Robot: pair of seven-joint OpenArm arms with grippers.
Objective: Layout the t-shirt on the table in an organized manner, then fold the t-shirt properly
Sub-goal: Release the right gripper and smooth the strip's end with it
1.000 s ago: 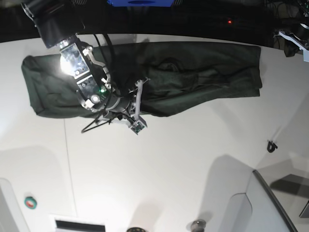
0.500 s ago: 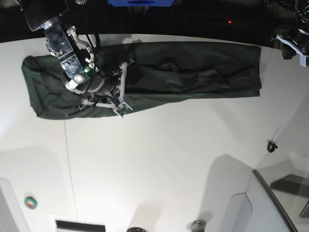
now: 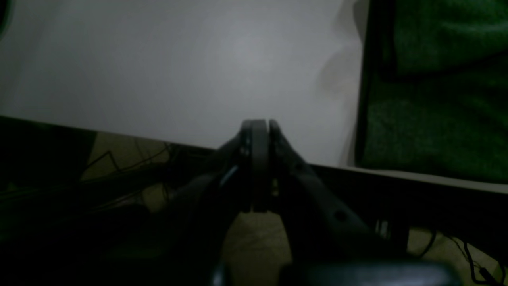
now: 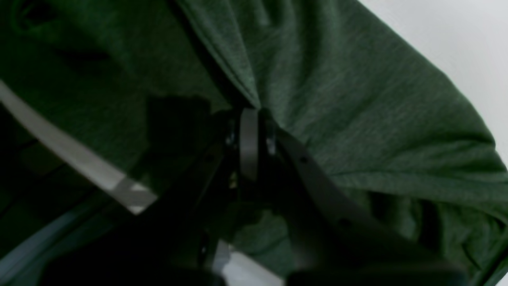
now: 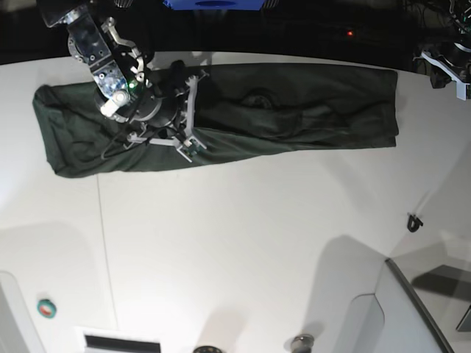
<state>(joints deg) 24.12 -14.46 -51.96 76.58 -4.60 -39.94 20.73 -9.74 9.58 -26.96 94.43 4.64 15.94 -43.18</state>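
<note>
The t-shirt (image 5: 294, 110) lies as a long band across the far table (image 5: 243, 243). The right arm's fingers (image 4: 254, 113), pressed together on a fabric ridge, are nearest; the left arm's fingers (image 3: 258, 125), also together, are empty beside the shirt's end.

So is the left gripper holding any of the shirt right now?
No, the left gripper is shut on nothing over bare table, with the shirt off beside it.

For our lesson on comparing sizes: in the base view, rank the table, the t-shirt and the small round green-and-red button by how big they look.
1. The table, by far the largest.
2. The t-shirt, a long band across the table's far side.
3. The button, tiny, near the bottom left corner.
</note>
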